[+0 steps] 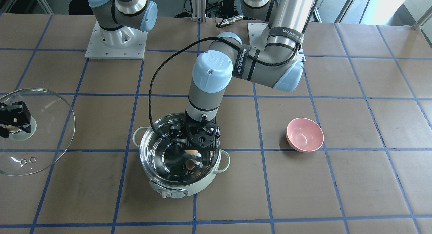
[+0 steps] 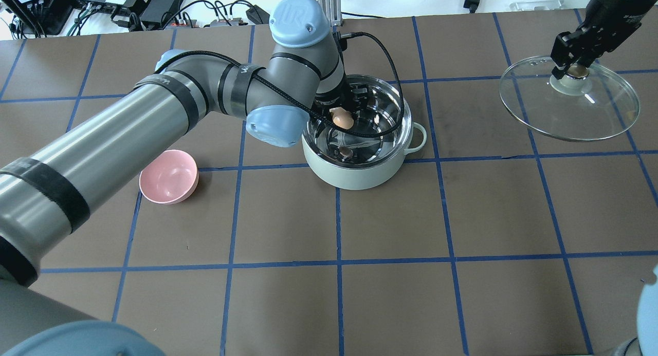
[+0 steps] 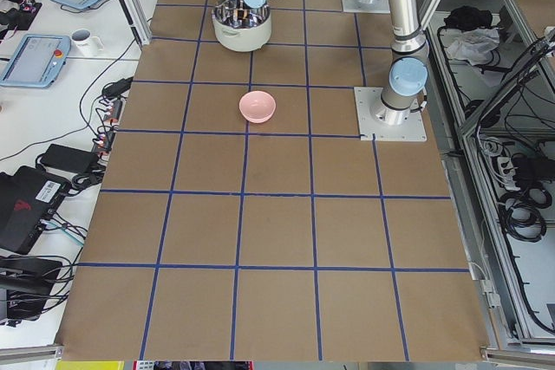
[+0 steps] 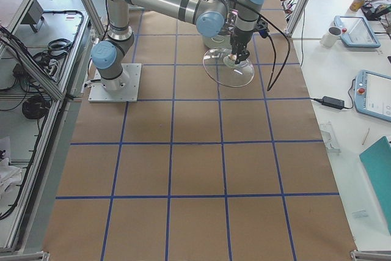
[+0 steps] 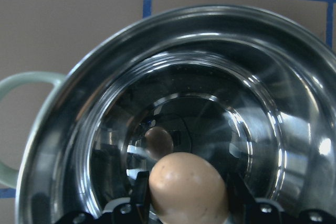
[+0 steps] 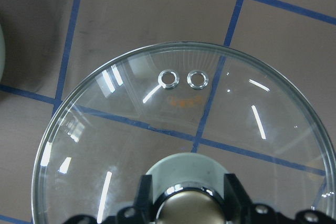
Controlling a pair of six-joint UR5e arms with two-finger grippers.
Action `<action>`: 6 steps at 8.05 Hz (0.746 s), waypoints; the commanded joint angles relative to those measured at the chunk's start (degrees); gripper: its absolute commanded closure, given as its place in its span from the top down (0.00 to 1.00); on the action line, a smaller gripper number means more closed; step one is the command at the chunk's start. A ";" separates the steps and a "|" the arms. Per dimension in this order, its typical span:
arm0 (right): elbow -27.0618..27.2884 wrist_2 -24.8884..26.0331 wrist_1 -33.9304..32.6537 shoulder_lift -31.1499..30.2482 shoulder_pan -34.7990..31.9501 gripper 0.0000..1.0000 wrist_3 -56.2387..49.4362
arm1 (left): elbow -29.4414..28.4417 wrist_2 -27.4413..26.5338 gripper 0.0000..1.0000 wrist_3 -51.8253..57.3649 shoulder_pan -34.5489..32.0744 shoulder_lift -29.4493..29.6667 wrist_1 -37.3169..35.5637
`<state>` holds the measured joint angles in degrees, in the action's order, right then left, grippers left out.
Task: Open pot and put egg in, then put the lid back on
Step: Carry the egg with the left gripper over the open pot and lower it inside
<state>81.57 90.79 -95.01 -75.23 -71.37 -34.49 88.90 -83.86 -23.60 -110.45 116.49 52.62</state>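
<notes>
Egg (image 5: 188,187) above open steel pot (image 5: 173,22)

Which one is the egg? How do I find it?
Find the round mint-green pot with a shiny steel inside. Over its opening, the left arm's black pincer grips the small light-brown oval egg. The nearby pink bowl is bigger and round.

My black fabric cable strap (image 1: 286,33) reads WANJEED in white letters; my pale blue round plastic joint cap (image 1: 216,63) bears the letters UR.
</notes>
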 commanded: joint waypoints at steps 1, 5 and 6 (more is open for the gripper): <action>0.00 0.00 0.00 0.00 0.00 0.00 -0.05 | -0.49 0.54 0.00 -1.54 -1.61 3.90 -2.08; 0.00 -0.09 0.00 0.00 0.00 0.00 0.38 | -0.49 -0.08 0.00 -1.63 -1.78 6.37 -2.61; 0.00 -0.09 0.00 0.00 0.00 0.00 0.38 | -0.49 -0.17 0.00 -1.71 -1.78 6.90 -2.61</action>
<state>81.56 90.71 -95.01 -75.23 -71.37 -34.22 88.45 -83.84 -25.20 -112.21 122.32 50.19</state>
